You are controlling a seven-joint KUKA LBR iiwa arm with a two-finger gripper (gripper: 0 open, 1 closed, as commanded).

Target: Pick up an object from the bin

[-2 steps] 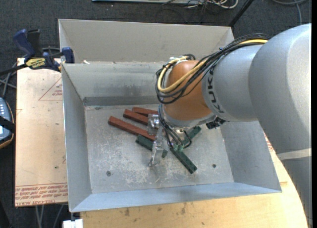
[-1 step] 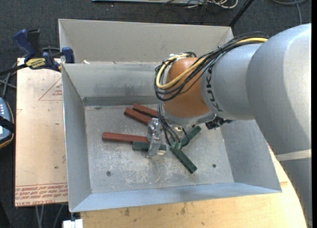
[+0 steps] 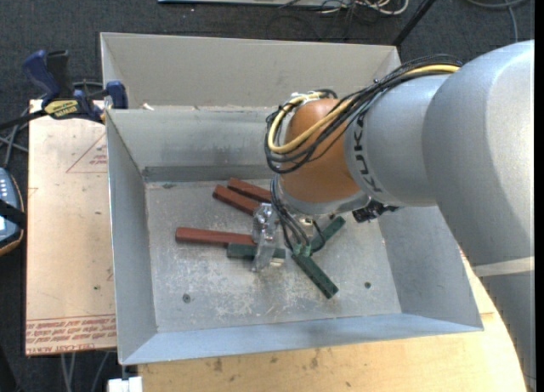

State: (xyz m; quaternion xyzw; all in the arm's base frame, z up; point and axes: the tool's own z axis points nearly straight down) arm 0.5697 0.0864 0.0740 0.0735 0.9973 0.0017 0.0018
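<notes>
Three green sticks (image 3: 319,278) lay around the gripper (image 3: 268,250), three red-brown sticks (image 3: 208,235) further left; its grip could not be told.

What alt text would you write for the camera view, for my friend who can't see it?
A large grey robot arm reaches from the right into a grey metal bin, its end effector low over a dark green bar near the middle. More dark green bars and reddish-brown bars lie scattered around it.
</notes>
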